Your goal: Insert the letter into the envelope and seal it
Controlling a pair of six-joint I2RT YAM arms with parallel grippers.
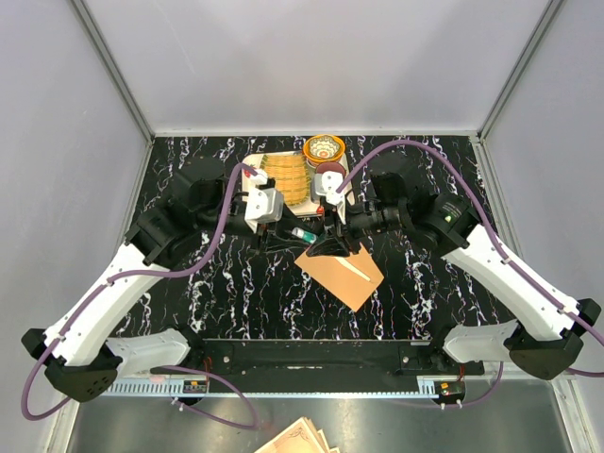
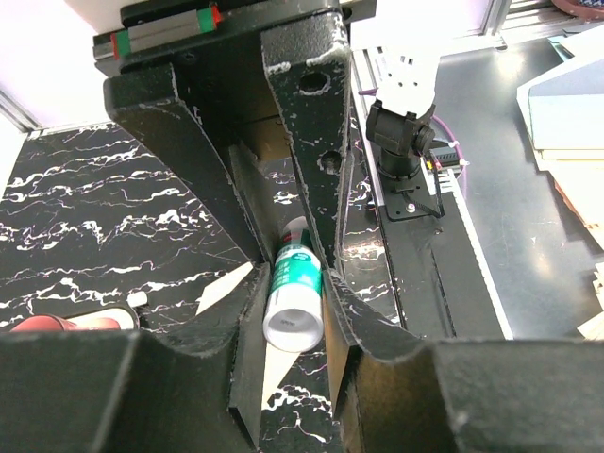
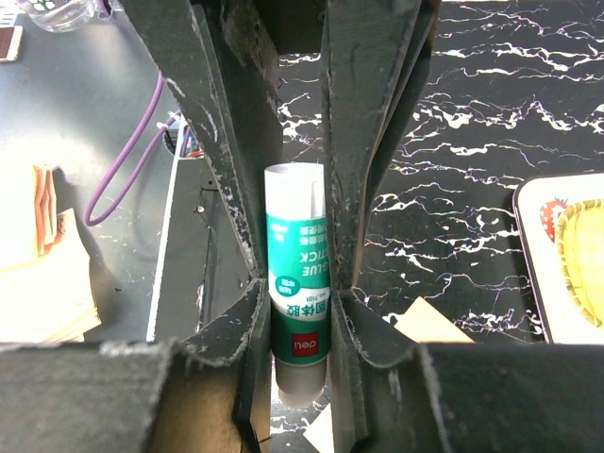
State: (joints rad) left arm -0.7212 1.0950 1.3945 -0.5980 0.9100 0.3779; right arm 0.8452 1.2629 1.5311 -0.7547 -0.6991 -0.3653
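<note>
Mid-table: 1 flat orange-tan kraft paper envelope (image 1: 342, 276), diagonal, pale strip (image 1: 356, 270) across it. Just beyond its far corner, 1 green-white glue stick (image 3: 297, 245), clamped betw. narrow jaws of 2 grippers: left gripper (image 2: 294, 278) & right gripper (image 3: 300, 288).

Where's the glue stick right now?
In the top view, the glue stick is mid-table, gripped between the left gripper and the right gripper, just beyond the far edge of the orange envelope.

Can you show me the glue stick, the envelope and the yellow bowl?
glue stick (image 3: 297, 283): right wrist view, its green label.
envelope (image 1: 344, 281): top view, middle of its orange face.
yellow bowl (image 1: 324, 149): top view, its patterned inside.
</note>
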